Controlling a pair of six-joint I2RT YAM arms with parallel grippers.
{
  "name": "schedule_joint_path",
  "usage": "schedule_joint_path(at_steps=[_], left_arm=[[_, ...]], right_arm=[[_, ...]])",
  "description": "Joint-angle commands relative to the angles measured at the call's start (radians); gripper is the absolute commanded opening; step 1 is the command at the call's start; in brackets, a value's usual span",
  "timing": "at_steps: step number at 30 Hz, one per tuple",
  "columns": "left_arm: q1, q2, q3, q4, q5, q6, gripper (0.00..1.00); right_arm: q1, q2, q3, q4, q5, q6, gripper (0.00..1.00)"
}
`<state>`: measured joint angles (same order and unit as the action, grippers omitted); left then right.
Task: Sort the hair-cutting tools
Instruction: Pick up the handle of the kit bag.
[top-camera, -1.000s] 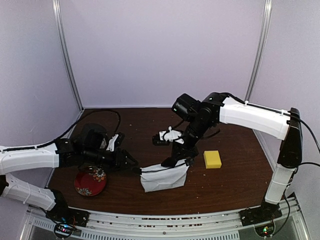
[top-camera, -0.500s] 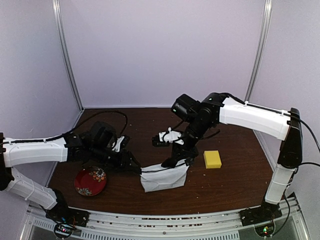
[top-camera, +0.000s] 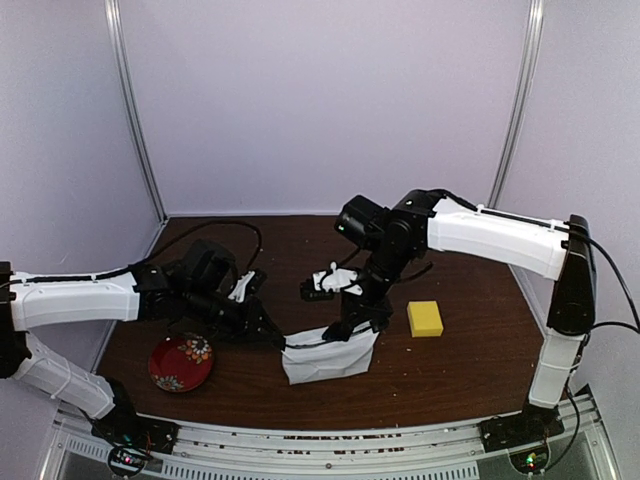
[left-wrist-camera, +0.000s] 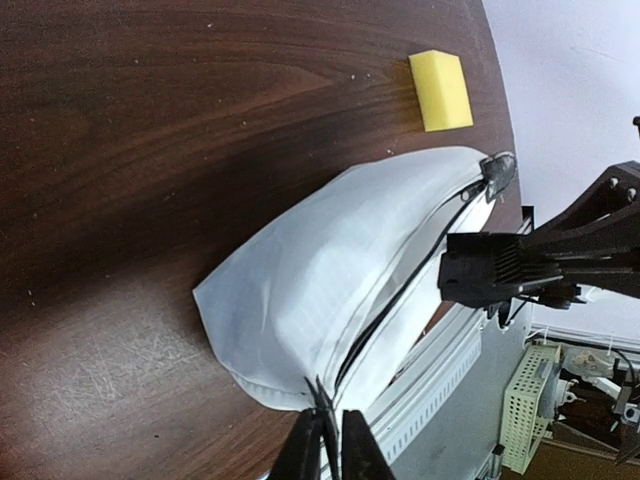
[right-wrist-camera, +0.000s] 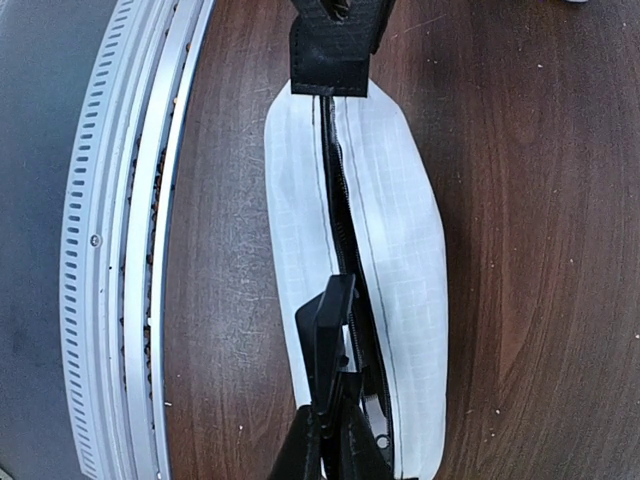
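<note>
Pouch step, centre frame: your left gripper (left-wrist-camera: 328, 440) is closing on the left end of the white pouch (left-wrist-camera: 320, 270), and your right gripper is at the zipper partway along it; next, you likely work its zipper (right-wrist-camera: 340, 200).

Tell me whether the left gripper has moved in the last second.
Yes. The left gripper has shifted slightly at the left end of the pouch, where it is now closing on the zipper edge.

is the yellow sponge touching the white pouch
No, in the left wrist view the yellow sponge lies apart from the white pouch, with bare wood of the table between them.
</note>
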<state>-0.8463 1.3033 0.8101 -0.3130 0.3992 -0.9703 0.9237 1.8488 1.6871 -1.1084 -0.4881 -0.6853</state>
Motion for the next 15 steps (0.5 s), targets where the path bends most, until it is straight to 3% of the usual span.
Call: schedule_joint_path(at_steps=[1,3,15], left_arm=[[-0.004,-0.011,-0.014,0.069,0.015,0.008,0.04],[-0.005,-0.019,-0.027,0.083,0.009,0.005,0.00],[-0.004,-0.148,-0.146,0.247,-0.081,-0.061,0.00]], right_arm=[[0.010,0.030,0.051,-0.019,0.030,-0.014,0.00],[0.016,0.040,0.065,-0.023,0.038,-0.017,0.00],[0.078,0.066,0.053,-0.074,0.072,-0.046,0.00]])
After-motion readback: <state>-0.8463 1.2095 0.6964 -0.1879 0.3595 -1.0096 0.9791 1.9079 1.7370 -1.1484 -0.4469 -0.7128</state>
